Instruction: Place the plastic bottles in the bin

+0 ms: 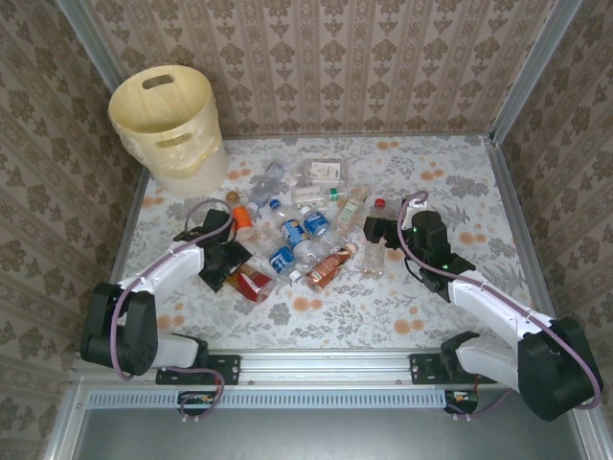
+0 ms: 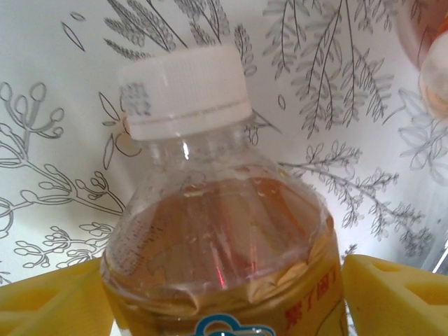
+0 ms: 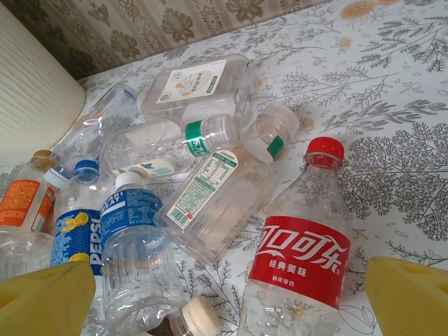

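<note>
White-capped tea bottle [image 2: 210, 210] lies on the table [image 2: 56, 63] between the yellow fingers [image 2: 392, 290] of the left claw [image 2: 227, 297], which flank it at or just short of contact; whether they grip, I cannot tell. Pick-up looks in hand: next calls for a firm squeeze, then a lift toward the bin [image 1: 192, 163], well apart at the far-left corner. Right claw [image 3: 224, 301] gapes empty above a Coca-Cola bottle [image 3: 301, 259].

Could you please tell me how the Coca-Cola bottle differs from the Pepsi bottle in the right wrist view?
The Coca-Cola bottle has a red cap and red label; the Pepsi bottle has a blue cap and blue label. The Coca-Cola bottle has bare tablecloth on its right, while the Pepsi bottle sits between an orange-labelled bottle and a white-capped bottle. Both are clear plastic and capped.
</note>
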Robot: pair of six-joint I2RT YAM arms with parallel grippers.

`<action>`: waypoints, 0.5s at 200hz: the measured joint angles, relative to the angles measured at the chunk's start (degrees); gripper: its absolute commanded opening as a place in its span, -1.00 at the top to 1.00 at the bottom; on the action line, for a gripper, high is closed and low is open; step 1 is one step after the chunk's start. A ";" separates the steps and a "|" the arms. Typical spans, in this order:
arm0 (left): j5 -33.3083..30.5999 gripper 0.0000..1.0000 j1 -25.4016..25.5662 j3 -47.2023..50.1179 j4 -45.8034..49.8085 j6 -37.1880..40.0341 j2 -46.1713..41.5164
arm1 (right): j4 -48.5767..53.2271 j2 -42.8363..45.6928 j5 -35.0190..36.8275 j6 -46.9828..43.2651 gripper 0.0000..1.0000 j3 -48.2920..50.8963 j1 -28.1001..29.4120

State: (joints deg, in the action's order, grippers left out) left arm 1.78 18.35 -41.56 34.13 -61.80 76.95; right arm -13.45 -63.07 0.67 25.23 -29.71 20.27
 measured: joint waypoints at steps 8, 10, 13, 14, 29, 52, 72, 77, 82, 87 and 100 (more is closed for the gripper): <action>0.20 -0.78 0.13 0.20 -0.13 0.28 0.26 | 0.00 -0.02 0.04 0.02 -1.00 0.00 0.00; 0.26 -0.79 0.22 0.24 -0.17 0.31 0.35 | 0.00 -0.02 0.04 0.02 -1.00 0.00 0.00; 0.44 -0.80 0.37 0.26 -0.24 0.50 0.68 | 0.00 -0.02 0.09 0.02 -1.00 0.00 0.00; 0.42 -0.81 0.39 0.26 -0.24 0.52 0.74 | 0.00 -0.02 0.11 0.02 -1.00 0.00 0.00; 0.87 -0.85 1.01 0.26 -0.94 0.79 2.78 | 0.00 -0.04 0.17 0.04 -1.00 0.00 0.00; 0.37 -0.83 2.71 0.07 -1.36 1.36 5.51 | -0.02 -0.46 0.17 0.11 -1.00 0.00 0.02; -0.46 -0.68 3.39 -0.20 -0.94 1.77 5.60 | -0.02 -1.01 0.17 0.22 -1.00 0.00 0.00; -0.61 -0.63 3.43 -0.20 -0.74 2.01 5.62 | -0.02 -1.07 0.17 0.22 -1.00 0.00 0.00; -0.76 -0.56 3.43 -0.20 -0.63 2.14 5.62 | -0.02 -1.07 0.17 0.22 -1.00 0.00 0.00; -0.85 -0.50 3.43 -0.20 -0.55 2.08 5.62 | -0.02 -1.07 0.17 0.22 -1.00 0.00 0.02; -0.79 -0.35 3.43 -0.20 -0.52 2.43 5.62 | -0.02 -1.07 0.17 0.22 -1.00 -0.02 0.00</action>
State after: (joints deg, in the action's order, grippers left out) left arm 0.99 21.78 -41.76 33.61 -59.37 82.56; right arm -13.47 -64.14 0.84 25.45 -29.74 20.27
